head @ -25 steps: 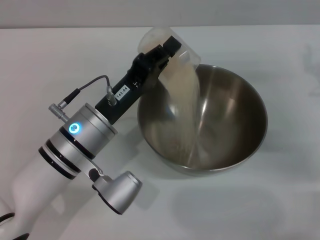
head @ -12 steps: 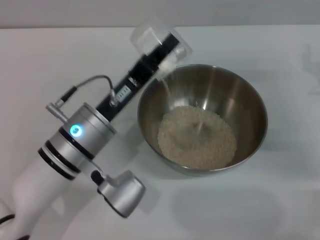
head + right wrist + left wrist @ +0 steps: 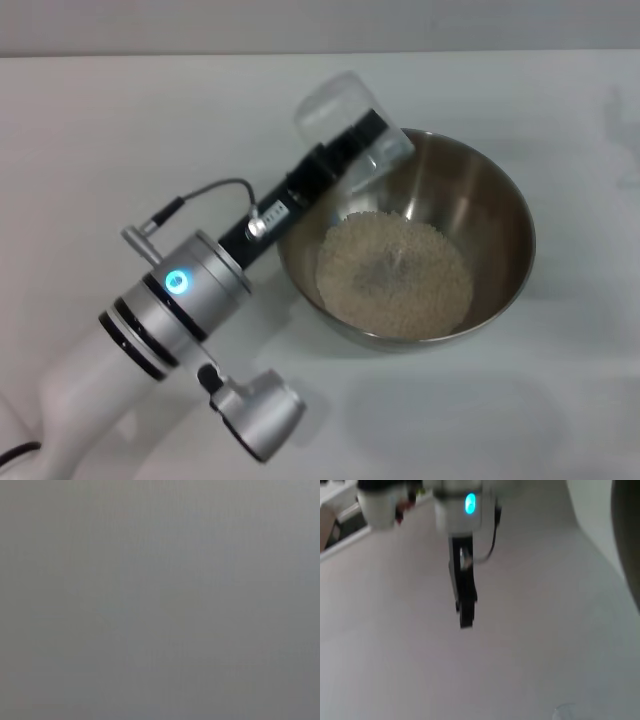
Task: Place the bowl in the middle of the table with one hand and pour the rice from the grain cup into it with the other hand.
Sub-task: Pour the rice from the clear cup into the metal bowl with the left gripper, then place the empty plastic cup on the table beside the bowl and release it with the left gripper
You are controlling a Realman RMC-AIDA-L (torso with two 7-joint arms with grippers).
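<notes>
The steel bowl point(image 3: 505, 205) stands on the white table point(image 3: 110, 130), right of the middle in the head view. A heap of rice point(image 3: 395, 275) lies in its bottom. My left gripper point(image 3: 362, 142) is shut on the clear grain cup point(image 3: 335, 102) and holds it tipped over the bowl's far left rim. The cup looks empty and no rice is falling. The left wrist view shows a far-off black gripper point(image 3: 463, 597) under a blue light, seemingly my right one, hanging over the table. The right wrist view shows only plain grey.
The left arm's silver wrist point(image 3: 175, 305) and its camera knob point(image 3: 255, 420) reach over the table's near left part. A dark curved edge point(image 3: 627, 535) shows in the left wrist view.
A second ago rice was streaming from the cup into the bowl. Now the stream has stopped and the heap lies in the bowl. My left arm has shifted right with the cup.
</notes>
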